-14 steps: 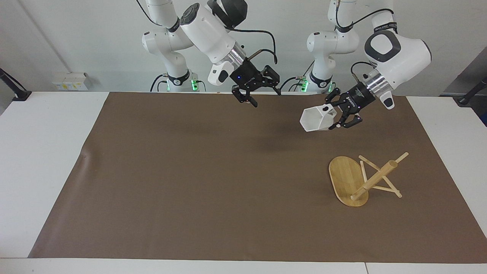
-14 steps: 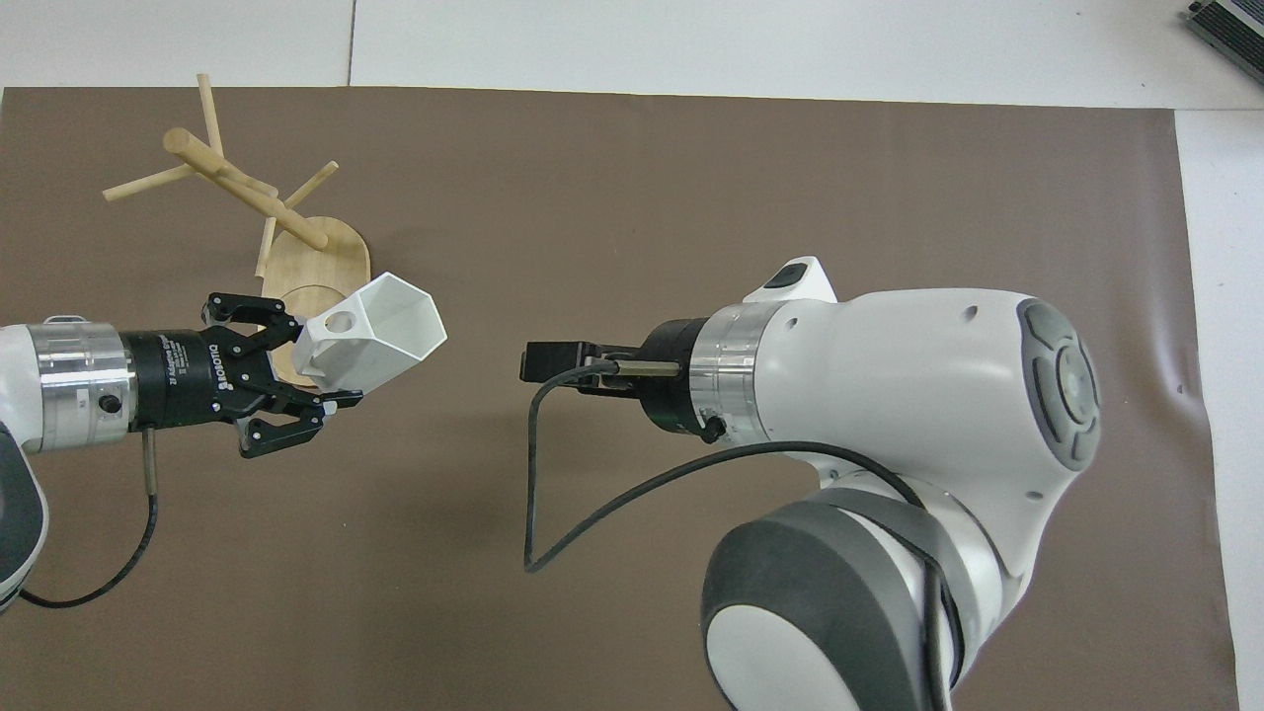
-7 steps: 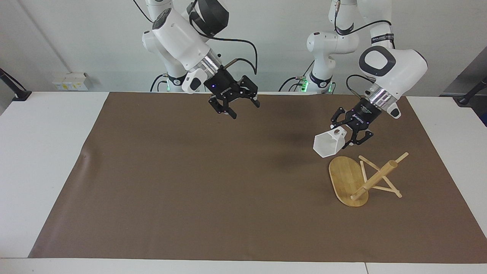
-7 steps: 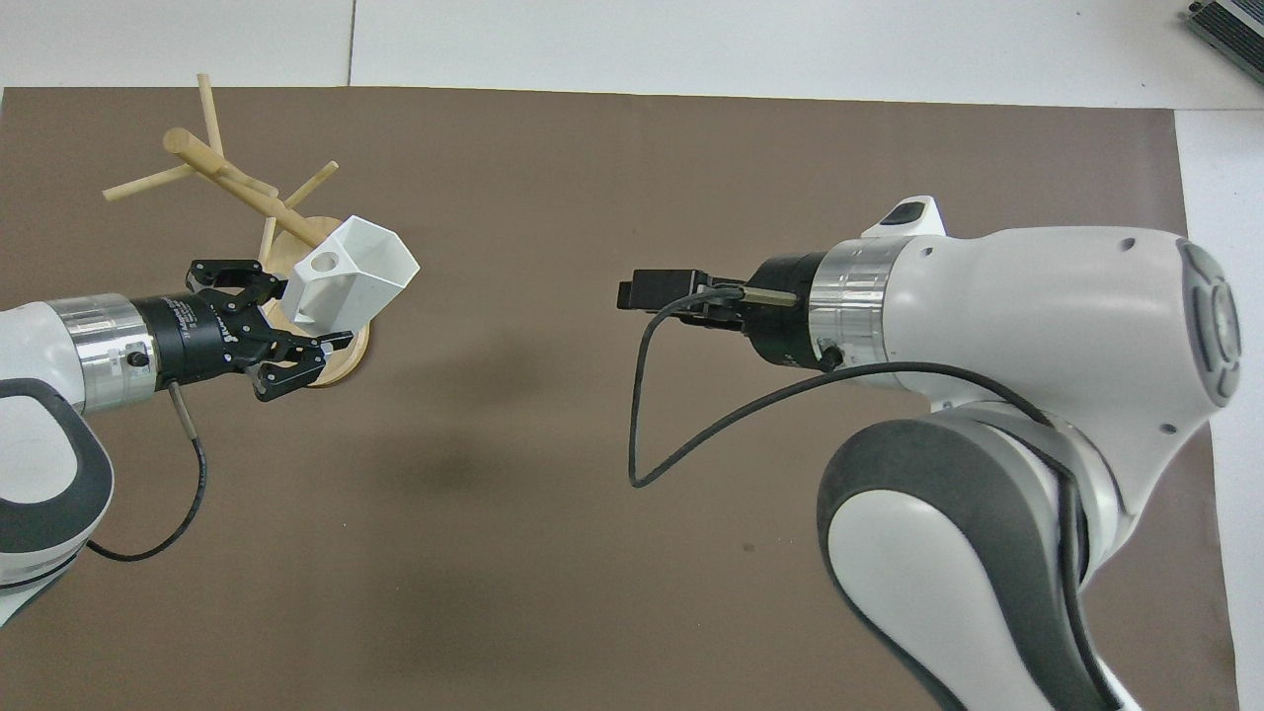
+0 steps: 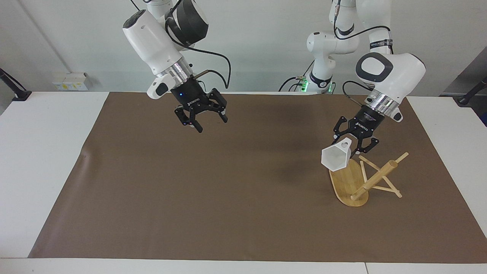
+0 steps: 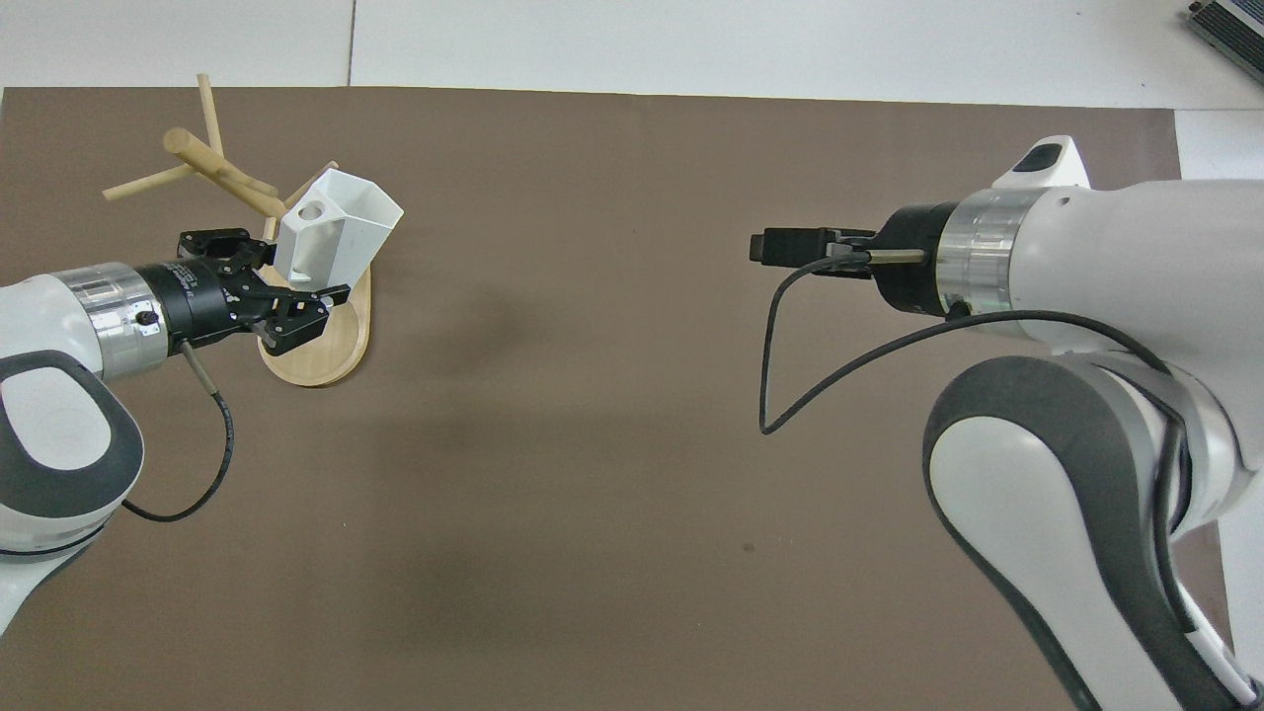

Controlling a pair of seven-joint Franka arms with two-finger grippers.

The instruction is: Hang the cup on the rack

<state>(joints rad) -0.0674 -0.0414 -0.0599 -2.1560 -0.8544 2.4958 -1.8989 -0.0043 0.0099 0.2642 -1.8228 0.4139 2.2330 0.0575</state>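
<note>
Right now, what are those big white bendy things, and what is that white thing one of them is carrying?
They are two robot arms at a table covered by a brown mat. One picture looks at them from across the table; the other looks down from above them. The left end effector has pinched a small white cup by its body and holds it in the air over the base of a wooden rack, a little tree for hanging cups. The right end effector waits, open and empty, above the mat.

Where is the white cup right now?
The white cup is in the air, held by the left gripper over the bamboo rack base, toward the left arm's end of the table; it hangs on no peg.
</note>
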